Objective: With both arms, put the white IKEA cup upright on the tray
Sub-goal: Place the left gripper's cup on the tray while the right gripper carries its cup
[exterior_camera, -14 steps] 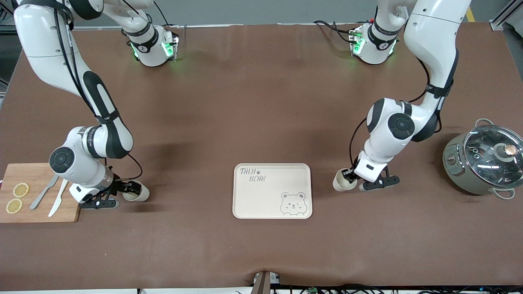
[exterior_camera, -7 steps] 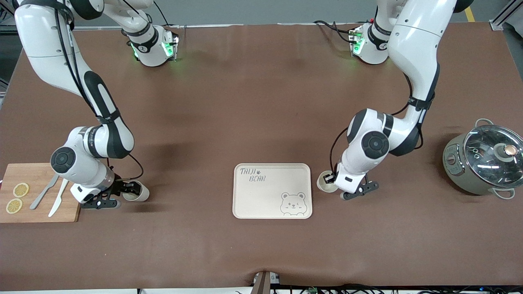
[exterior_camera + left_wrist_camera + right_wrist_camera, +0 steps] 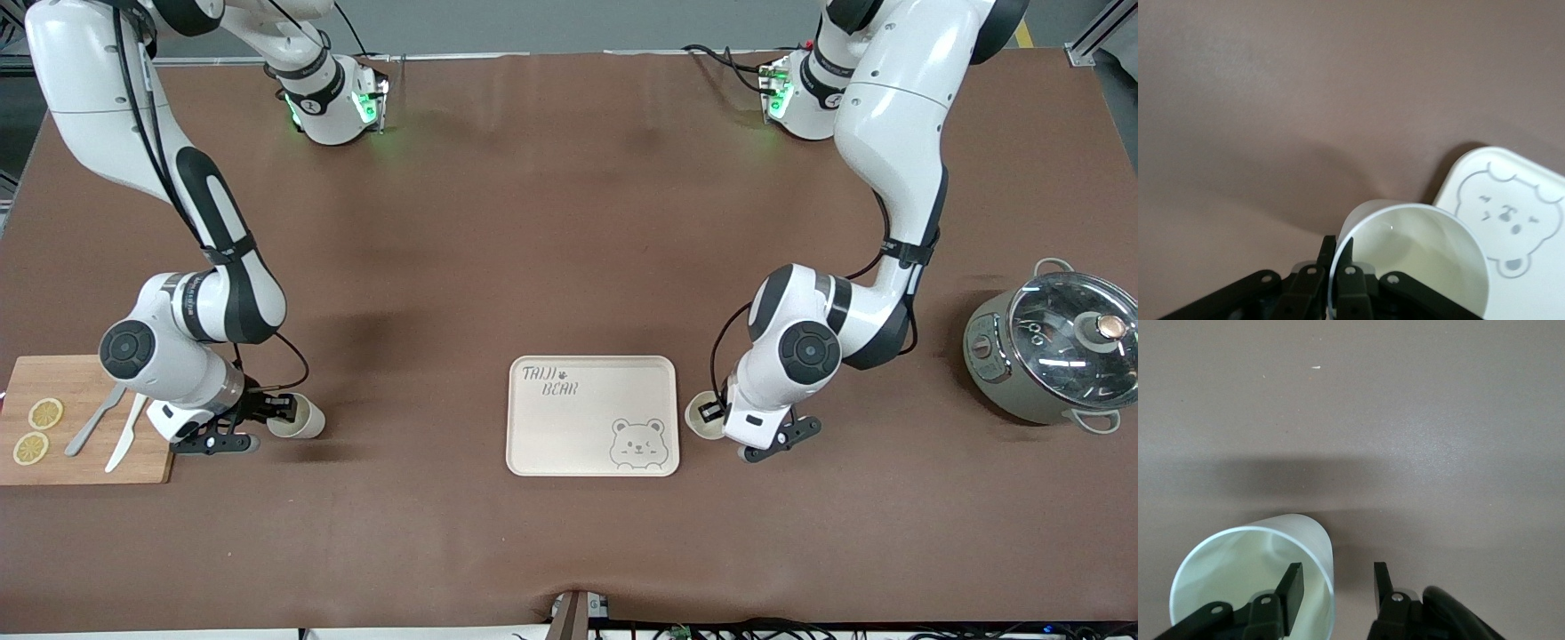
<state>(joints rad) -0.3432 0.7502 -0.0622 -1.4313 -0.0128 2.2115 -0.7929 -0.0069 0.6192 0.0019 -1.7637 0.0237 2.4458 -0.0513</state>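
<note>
White cup (image 3: 705,417) sits just off the tray (image 3: 591,415) edge by its bear corner, left gripper (image 3: 711,412) clamped on its rim. Lift clear of the raised rim before lowering. Right gripper (image 3: 283,409) straddles second cup (image 3: 298,418), fingers not yet pinching wall.

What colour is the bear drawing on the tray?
Grey, on the cream tray; the bear drawing shows best in the left wrist view.

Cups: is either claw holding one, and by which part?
The left claw pinches the rim of the white cup beside the tray. The right claw straddles the rim of the other cup by the cutting board, not yet clamped.
</note>
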